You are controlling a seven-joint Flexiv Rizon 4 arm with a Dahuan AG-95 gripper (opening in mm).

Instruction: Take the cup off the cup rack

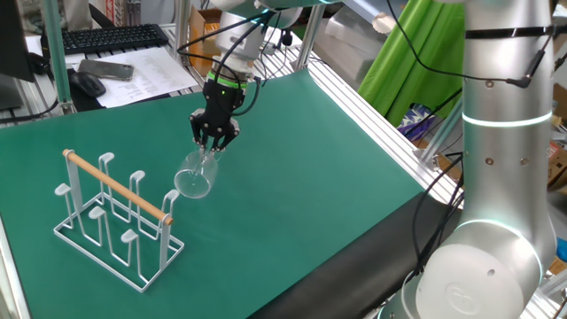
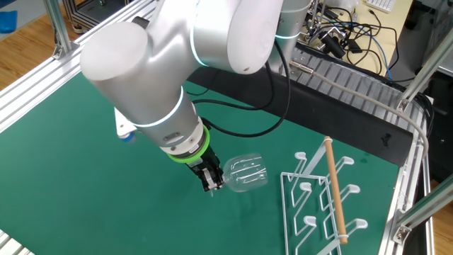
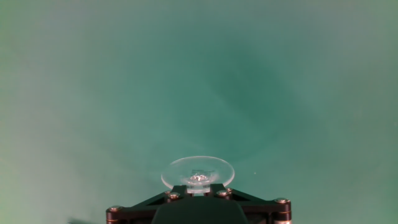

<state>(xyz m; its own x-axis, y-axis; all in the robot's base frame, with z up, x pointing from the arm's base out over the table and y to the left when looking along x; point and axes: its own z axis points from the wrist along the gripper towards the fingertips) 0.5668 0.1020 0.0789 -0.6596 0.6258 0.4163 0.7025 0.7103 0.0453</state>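
Note:
The cup is a clear stemmed wine glass. It hangs bowl-down and tilted from my gripper, which is shut on its stem, a little above the green mat and to the right of the cup rack. In the other fixed view the cup lies sideways in the gripper, left of the rack. In the hand view the cup's round foot sits just beyond the closed jaws. The white wire rack with its wooden dowel holds nothing.
The green mat covers the table. An aluminium frame rail runs along its right edge. A keyboard, mouse and papers lie beyond the far left edge. The robot's large base column stands at the right.

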